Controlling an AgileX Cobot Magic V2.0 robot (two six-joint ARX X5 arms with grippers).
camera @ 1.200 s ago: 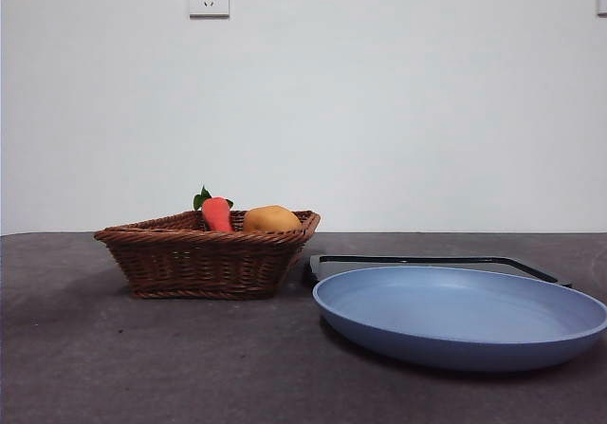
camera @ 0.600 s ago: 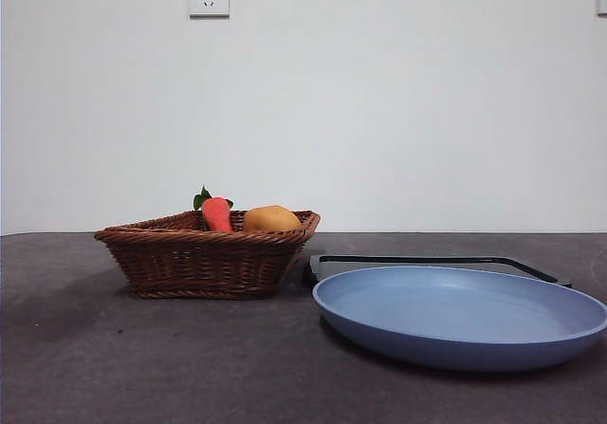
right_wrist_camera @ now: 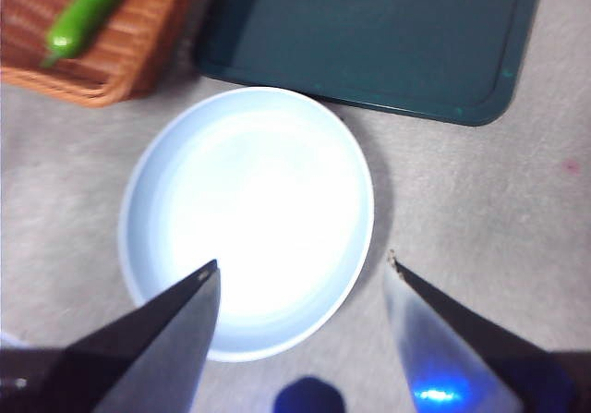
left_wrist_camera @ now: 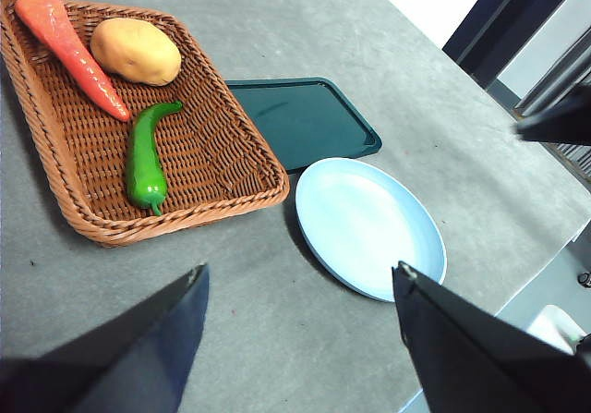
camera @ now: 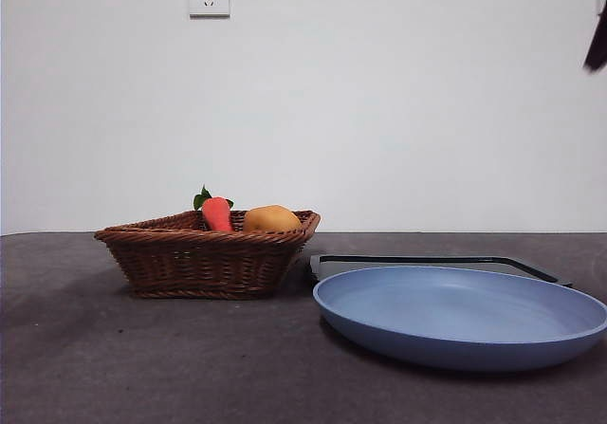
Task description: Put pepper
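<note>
The green pepper (left_wrist_camera: 145, 159) lies in the brown wicker basket (left_wrist_camera: 55, 168), beside a carrot and a potato; its tip also shows in the right wrist view (right_wrist_camera: 88, 8). In the front view the basket's wall (camera: 204, 263) hides the pepper. The pale blue plate (camera: 460, 315) stands empty to the right of the basket; it also shows in the left wrist view (left_wrist_camera: 369, 226) and the right wrist view (right_wrist_camera: 249, 219). My left gripper (left_wrist_camera: 300, 279) is open, high above the table. My right gripper (right_wrist_camera: 300, 274) is open, high above the plate; its black tip (camera: 597, 40) shows at the front view's top right.
A dark green tray (left_wrist_camera: 300, 117) lies behind the plate, also seen in the right wrist view (right_wrist_camera: 369, 39) and the front view (camera: 427, 263). The orange carrot (left_wrist_camera: 74, 48) and the potato (left_wrist_camera: 136, 51) lie in the basket. The table's edge (left_wrist_camera: 517, 284) is near the plate.
A black arm tip has come into the front view at the top right edge. The basket, plate and tray have not moved.
</note>
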